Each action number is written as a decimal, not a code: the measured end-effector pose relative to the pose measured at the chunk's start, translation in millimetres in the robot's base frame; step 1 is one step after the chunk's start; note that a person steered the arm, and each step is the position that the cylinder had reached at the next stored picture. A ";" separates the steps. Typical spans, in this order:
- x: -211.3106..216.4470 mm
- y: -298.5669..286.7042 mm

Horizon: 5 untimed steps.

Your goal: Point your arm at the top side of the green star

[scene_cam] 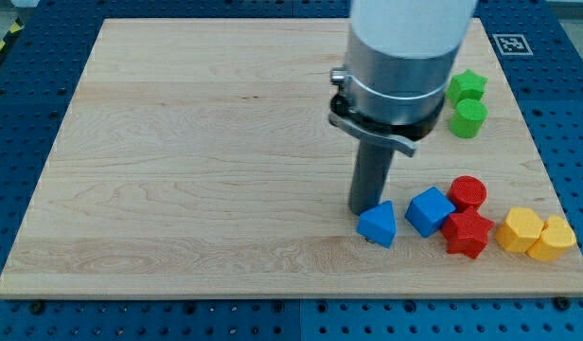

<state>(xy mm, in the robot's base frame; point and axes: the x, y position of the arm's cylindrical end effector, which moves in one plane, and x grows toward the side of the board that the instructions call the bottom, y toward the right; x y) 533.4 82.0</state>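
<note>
The green star (467, 85) lies near the board's right edge, toward the view's top. A green cylinder (469, 118) sits just below it, touching or nearly touching. My tip (364, 210) is at the end of the dark rod, well to the lower left of the green star. It stands right at the upper left of a blue triangular block (378, 224), touching or almost touching it.
A blue cube (430, 210), a red cylinder (468, 192) and a red star (467, 233) cluster at the lower right. Two yellow blocks (521, 229) (555, 238) lie by the right edge. The wooden board (197, 170) rests on a blue pegboard table.
</note>
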 end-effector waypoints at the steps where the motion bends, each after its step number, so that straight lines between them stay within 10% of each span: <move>1: 0.0 14.6; 3: -23.1 -19.6; 5: -214.3 -40.0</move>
<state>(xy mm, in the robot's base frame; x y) 319.2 41.9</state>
